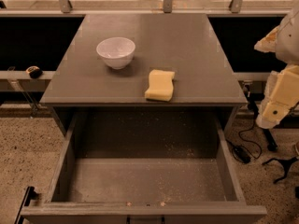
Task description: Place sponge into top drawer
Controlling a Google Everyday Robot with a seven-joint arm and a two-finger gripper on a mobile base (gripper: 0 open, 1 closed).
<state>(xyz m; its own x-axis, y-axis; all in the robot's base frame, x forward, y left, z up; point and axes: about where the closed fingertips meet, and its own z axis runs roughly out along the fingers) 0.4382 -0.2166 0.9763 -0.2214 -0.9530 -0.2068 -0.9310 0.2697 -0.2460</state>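
The sponge (160,85) is lying on the tabletop (191,45); the top drawer (149,178) is standing open; the hand (274,108) is seemingly hanging at right, grip indiscernible.

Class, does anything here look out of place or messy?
Only pale specks littering the floor of the open drawer. The sponge lies slightly askew near the front edge of the cabinet; the gripper hangs well to its right.

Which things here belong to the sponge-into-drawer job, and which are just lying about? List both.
Job: pale yellow wavy-sided sponge on the grey cabinet; open grey wooden top drawer; end effector, right of the cabinet.
Lying about: white round bowl; black cables on the floor.
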